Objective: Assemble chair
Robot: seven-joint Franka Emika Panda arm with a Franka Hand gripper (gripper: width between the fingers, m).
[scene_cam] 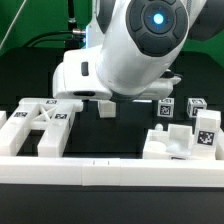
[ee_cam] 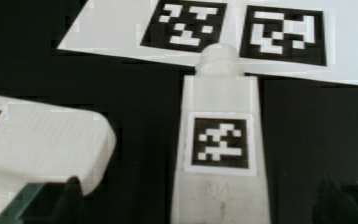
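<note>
Gripper: the gripper (scene_cam: 103, 109) hangs low over the black table (scene_cam: 122, 138). Its fingers (ee_cam: 48, 198) are spread wide and pinch nothing.
Chair pieces: in the exterior view, one group of white tagged blocks (scene_cam: 40, 128) sits at nine o'clock from the gripper, and a second group (scene_cam: 185, 135) sits at three o'clock.
Open room: bare tabletop lies between the two groups.
Edge: a long white rail (scene_cam: 110, 172) runs across at six o'clock, closing the near side.
Wrist view: a long bar (ee_cam: 220, 120) with one tag lies between the fingers, touching neither. A rounded block (ee_cam: 43, 140) is just beside it, and the marker board (ee_cam: 114, 35) is at its far end.
Exterior view only: it shows both groups and the rail; the arm hides most of the long bar.
</note>
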